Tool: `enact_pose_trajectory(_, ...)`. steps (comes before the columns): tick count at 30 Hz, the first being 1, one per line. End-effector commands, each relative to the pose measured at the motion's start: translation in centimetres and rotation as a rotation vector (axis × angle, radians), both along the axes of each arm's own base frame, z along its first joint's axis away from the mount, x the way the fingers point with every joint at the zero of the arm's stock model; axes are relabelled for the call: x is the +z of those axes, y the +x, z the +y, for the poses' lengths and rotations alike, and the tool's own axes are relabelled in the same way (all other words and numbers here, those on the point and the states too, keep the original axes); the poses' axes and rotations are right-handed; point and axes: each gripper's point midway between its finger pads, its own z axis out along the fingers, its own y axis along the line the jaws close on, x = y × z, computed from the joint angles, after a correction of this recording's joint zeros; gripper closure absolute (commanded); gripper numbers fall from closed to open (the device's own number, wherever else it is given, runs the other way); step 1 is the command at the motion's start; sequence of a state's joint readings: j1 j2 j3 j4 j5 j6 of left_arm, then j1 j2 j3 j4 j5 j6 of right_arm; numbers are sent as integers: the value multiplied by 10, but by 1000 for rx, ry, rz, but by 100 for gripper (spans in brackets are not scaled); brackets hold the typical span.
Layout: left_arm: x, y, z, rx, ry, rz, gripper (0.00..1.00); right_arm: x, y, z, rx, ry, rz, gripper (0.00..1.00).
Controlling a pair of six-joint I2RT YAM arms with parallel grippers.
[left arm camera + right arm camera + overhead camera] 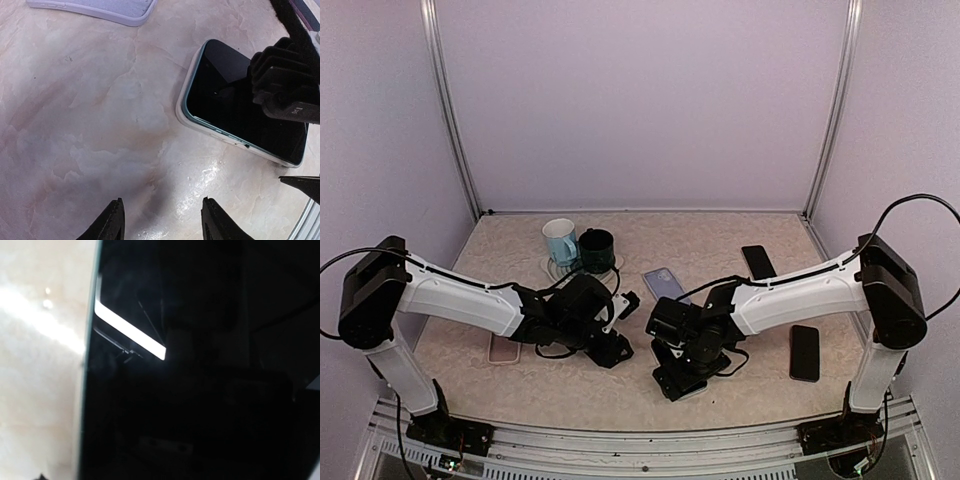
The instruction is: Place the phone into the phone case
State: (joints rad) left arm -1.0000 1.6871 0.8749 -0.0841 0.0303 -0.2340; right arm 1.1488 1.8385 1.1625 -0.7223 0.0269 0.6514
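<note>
While two mugs point(560, 240) point(597, 248) stand, three black phones point(758, 261) point(804, 352) point(220, 85) lie.

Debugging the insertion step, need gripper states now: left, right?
Left gripper: open, empty.
Right gripper: open wide, over the phone; no grip visible.

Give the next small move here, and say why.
Probably press the right pincer down a touch on the phone. It lies screen up in the white case, with the pincer on its glass, yet its teal edge shows above the case's rim, so it looks not fully seated.
</note>
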Motion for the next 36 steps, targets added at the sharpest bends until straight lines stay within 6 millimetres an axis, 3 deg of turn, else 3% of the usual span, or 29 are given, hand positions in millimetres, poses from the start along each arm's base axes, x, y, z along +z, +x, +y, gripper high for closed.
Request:
enact_pose_trajectory(1, 2, 3, 0, 3, 6, -6, 47, 5, 3, -7, 2, -31, -3, 1)
enact_pose_trajectory(7, -1, 2, 1, 4, 4, -2, 46, 4, 25, -16, -37, -29, -30, 1)
enact_pose_trajectory(14, -3, 2, 1, 3, 7, 3, 46, -16, 22, -4, 3, 6, 10, 2)
enact_pose_trajectory(17, -3, 4, 0, 7, 8, 1, 46, -19, 22, -4, 19, 5, 9, 8)
enact_pose_trajectory(23, -2, 3, -1, 8, 1, 3, 45, -19, 22, -4, 37, 1, 2, 33)
enact_pose_trajectory(28, -1, 4, -4, 4, -10, 8, 45, -17, 22, -3, 60, 9, -15, 47)
enact_pose_trajectory(34, 5, 8, -10, 2, -25, 2, 45, -3, 25, -1, 68, 30, -56, 49)
enact_pose_trajectory(36, 6, 9, -11, 3, -26, 1, 45, 1, 23, 0, 73, 40, -51, 43)
